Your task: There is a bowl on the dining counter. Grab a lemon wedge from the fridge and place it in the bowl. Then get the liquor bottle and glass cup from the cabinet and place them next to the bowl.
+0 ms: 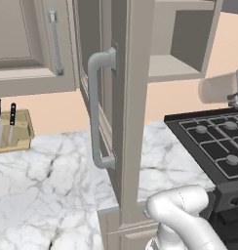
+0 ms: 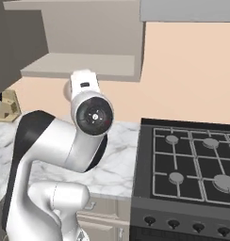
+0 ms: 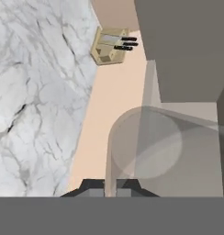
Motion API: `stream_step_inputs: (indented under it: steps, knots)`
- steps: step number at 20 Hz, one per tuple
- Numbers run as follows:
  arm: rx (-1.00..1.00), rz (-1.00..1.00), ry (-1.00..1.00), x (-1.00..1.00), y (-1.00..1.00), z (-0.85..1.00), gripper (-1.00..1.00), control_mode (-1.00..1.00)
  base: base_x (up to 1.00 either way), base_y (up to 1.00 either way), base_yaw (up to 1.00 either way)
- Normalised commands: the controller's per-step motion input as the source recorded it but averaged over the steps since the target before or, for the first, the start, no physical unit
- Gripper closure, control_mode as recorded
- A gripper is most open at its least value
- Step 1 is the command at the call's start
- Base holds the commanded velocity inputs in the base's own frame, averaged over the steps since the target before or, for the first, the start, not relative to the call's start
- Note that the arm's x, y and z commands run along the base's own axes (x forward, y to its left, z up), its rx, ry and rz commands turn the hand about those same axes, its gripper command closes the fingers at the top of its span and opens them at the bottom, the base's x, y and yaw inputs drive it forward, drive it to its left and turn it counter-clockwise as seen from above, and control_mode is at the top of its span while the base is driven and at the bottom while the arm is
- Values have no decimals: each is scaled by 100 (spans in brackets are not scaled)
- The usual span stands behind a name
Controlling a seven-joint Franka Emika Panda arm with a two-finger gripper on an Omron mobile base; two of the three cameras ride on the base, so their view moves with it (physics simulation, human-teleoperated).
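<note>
**Inspector A:** Progress on the task?

**Inspector B:** Judged to be at the glass stage. Small translucent greyish straight-sided glass cup [image 3: 146,142] clear of the open cream wall cabinet [image 1: 174,63], in the air to the right of its lower shelf. Lemon and bottle steps not verifiable from here. Still to do, at the least: carrying the cup across and setting it beside the bowl.

**Inspector A:** Claw?

**Inspector B:** Claw [image 3: 110,184] clenched. Grasping the glass cup, by all appearances: cup wall rising directly from between the two dark tips in the hand view, touching them.

**Inspector A:** Surroundings?

**Inspector B:** Tan wooden knife block [image 3: 109,46] on the white grey-veined marble bench [image 3: 36,101], below and left of the cabinet. Black gas stove [image 2: 192,160] below and right of the cabinet. Cabinet door open, with its grey handle [image 1: 99,110] facing out.
</note>
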Motion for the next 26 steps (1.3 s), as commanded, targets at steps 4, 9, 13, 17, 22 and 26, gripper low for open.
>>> stream_step_inputs:
  steps: [4,9,13,17,22,26]
  knots:
    - [0,0,0,0,0,0,100,100,-69,-73,19]
    - [0,0,0,0,0,0,100,100,-64,-98,16]
    - [0,0,0,0,0,0,100,100,-89,-99,12]
    - [0,0,0,0,0,0,100,100,-100,-77,6]
    - [0,0,0,0,0,0,100,100,-100,-53,1]
    - [0,0,0,0,0,0,100,100,-100,-47,0]
